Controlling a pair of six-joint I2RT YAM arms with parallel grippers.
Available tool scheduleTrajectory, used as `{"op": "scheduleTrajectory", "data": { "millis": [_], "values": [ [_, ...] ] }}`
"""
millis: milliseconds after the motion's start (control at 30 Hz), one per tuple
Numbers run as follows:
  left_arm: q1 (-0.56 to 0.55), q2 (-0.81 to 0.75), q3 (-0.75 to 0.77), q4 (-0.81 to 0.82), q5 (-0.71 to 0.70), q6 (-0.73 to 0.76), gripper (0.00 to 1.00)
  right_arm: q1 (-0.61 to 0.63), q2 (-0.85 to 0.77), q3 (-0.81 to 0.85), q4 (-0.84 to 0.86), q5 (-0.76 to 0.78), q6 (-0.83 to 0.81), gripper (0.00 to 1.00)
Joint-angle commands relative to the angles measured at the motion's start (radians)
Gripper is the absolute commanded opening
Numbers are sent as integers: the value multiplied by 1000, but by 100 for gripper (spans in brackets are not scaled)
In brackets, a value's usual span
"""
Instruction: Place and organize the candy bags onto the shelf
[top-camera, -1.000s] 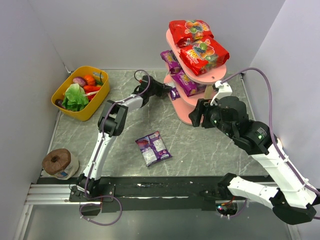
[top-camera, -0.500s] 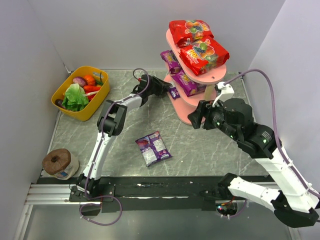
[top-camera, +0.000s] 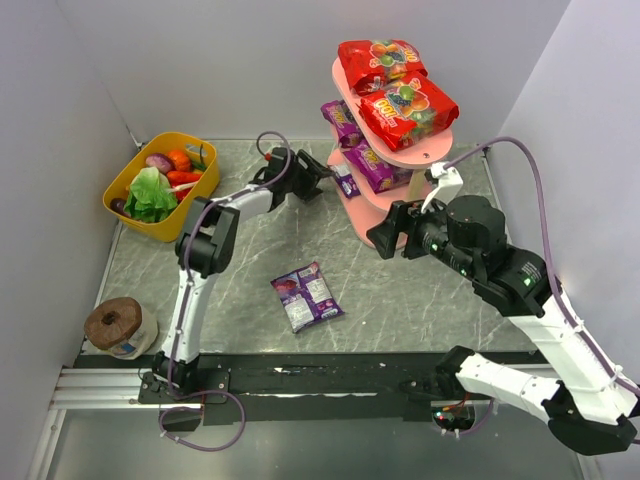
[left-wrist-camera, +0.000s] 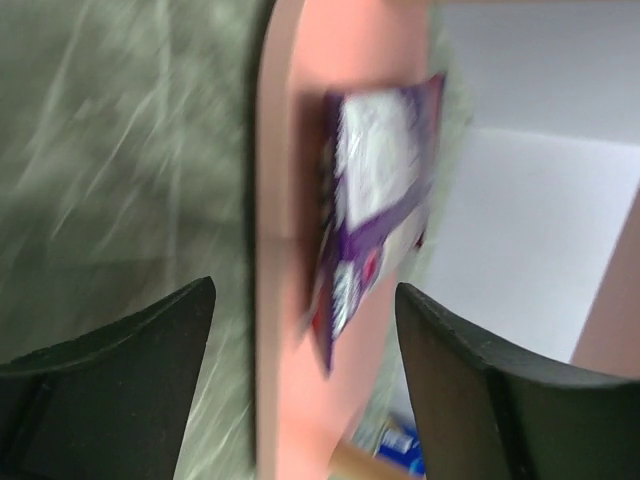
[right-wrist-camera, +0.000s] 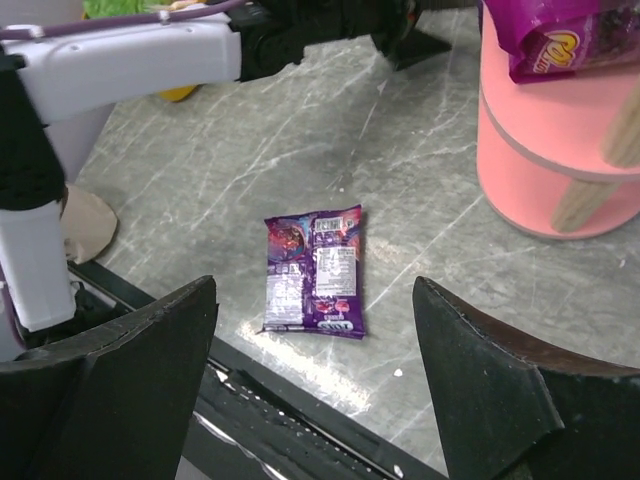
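Over at the pink shelf (top-camera: 418, 158), the left gripper (top-camera: 318, 180) is hovering with its jaws apart, gripping nothing. A small purple candy bag (left-wrist-camera: 375, 210) is lying on the bottom board just ahead. Beside the shelf's base the right gripper (top-camera: 380, 235) is hanging wide open and empty. Another purple bag (right-wrist-camera: 312, 272) is lying flat on the table (right-wrist-camera: 430, 200), and two red bags (top-camera: 408, 108) are sitting on the upper boards.
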Motion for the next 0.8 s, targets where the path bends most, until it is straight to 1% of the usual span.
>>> {"op": "scheduleTrajectory", "data": {
  "millis": [0, 67, 100, 167, 200, 233, 333, 433, 500, 533, 567, 600, 633, 667, 767],
  "values": [
    [-14, -210, -165, -105, -4, 137, 80, -5, 19, -15, 63, -17, -9, 86],
    [-14, -270, -242, -126, -15, 199, 80, -5, 33, -20, 61, -33, -9, 86],
    [-14, -322, -297, -181, -22, 223, 80, -4, 52, -23, 61, -37, -12, 85],
    [-12, -368, -331, -246, -50, 312, 80, 1, 74, -36, 61, -62, -18, 84],
    [-11, -406, -356, -314, -57, 344, 79, 2, 104, -44, 55, -68, -19, 83],
    [-12, -426, -366, -345, -71, 398, 78, 10, 120, -55, 51, -74, -21, 82],
    [-9, -497, -434, -440, -79, 478, 72, 42, 195, -96, 58, -109, -30, 77],
    [-9, -563, -524, -473, -50, 536, 68, 76, 289, -122, 70, -145, -42, 73],
    [-9, -603, -586, -472, 2, 570, 67, 116, 363, -130, 77, -163, -59, 69],
    [-8, -614, -603, -476, 18, 594, 66, 127, 391, -136, 80, -192, -62, 68],
    [-8, -629, -627, -482, 39, 613, 65, 142, 449, -136, 75, -221, -76, 64],
    [-9, -638, -636, -487, 60, 628, 64, 148, 480, -136, 69, -270, -87, 62],
    [-9, -646, -649, -493, 65, 653, 63, 153, 511, -138, 61, -318, -94, 61],
    [-9, -654, -664, -514, 65, 668, 63, 165, 566, -141, 42, -326, -101, 59],
    [-8, -692, -690, -550, 45, 713, 64, 199, 644, -158, 15, -330, -104, 54]
  ]
}}
